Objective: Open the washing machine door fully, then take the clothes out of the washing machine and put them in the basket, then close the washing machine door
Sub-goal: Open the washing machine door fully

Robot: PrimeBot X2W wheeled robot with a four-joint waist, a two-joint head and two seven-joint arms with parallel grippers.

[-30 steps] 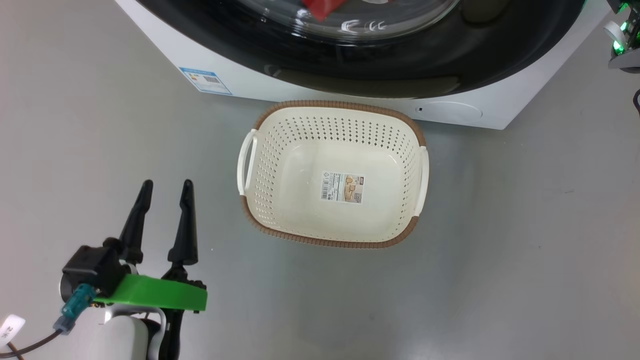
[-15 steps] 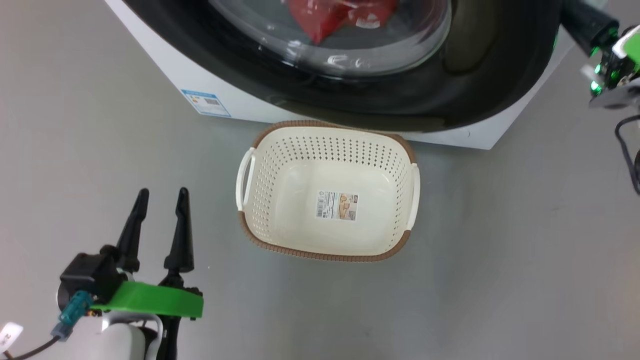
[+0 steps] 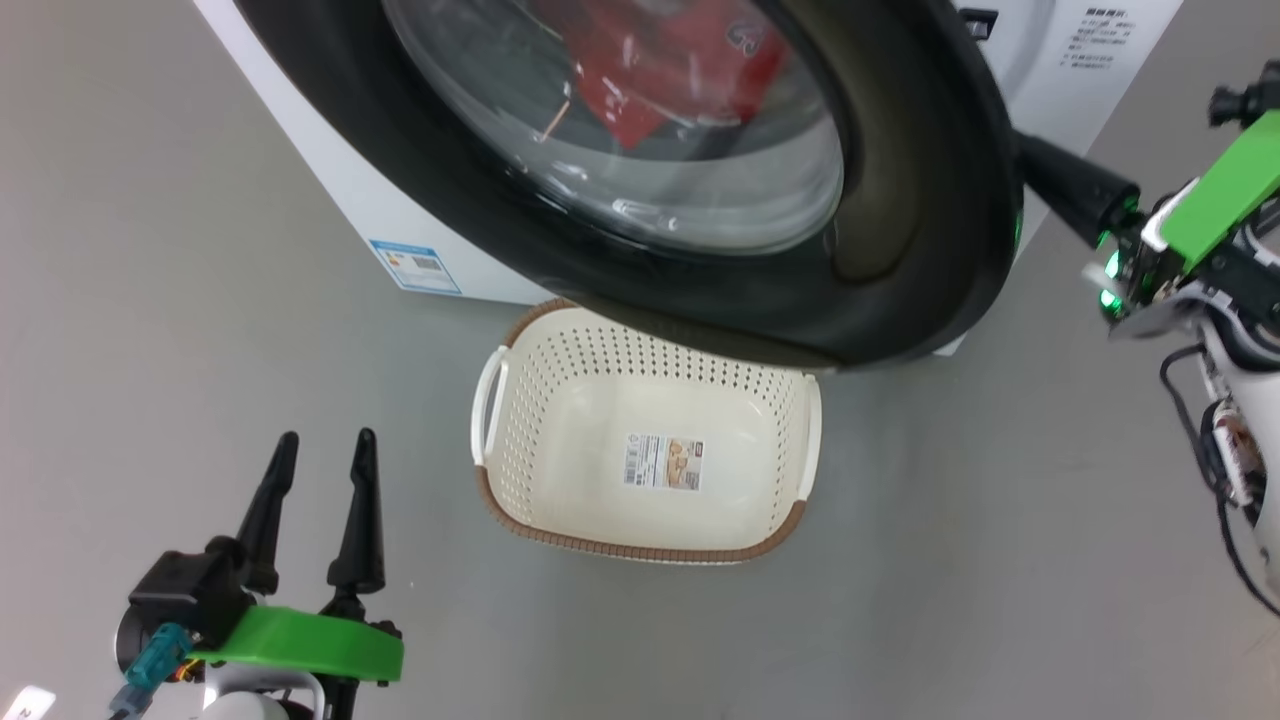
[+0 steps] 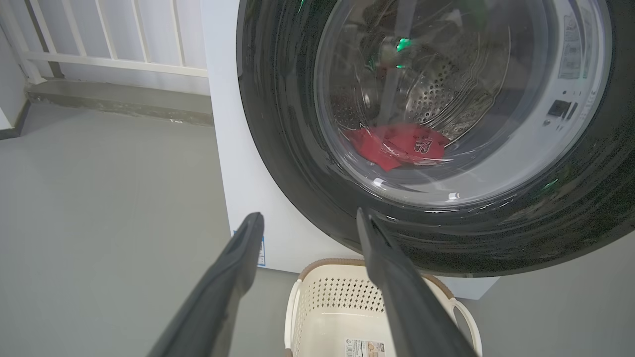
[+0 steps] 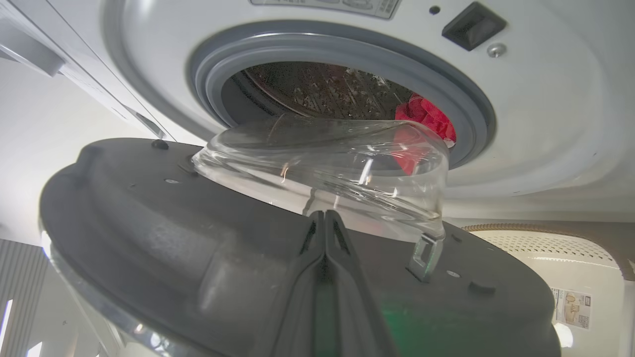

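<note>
The washing machine door (image 3: 900,250), with its glossy black rim and clear glass bowl, stands partly swung out from the white washing machine (image 3: 330,190). It overhangs the far rim of the basket (image 3: 640,548). Red clothes (image 3: 650,70) show through the glass, lying in the steel drum (image 4: 397,146). My right gripper (image 3: 1040,170) is shut, its fingers reaching behind the door's right edge. In the right wrist view its closed tips (image 5: 323,215) rest against the door's dark inner face (image 5: 149,223), below the bowl. My left gripper (image 3: 322,440) hangs open over the floor, left of the basket, holding nothing.
The cream basket (image 4: 337,307) sits on grey floor right in front of the machine. A blue sticker (image 3: 415,268) marks the machine's lower left corner. A white railing (image 4: 99,59) and a low step lie to the machine's left. Bare floor surrounds the basket.
The head camera has tilted up. The door has swung further out over the basket, and my right gripper has come into sight at its right edge. The left gripper stays open and still.
</note>
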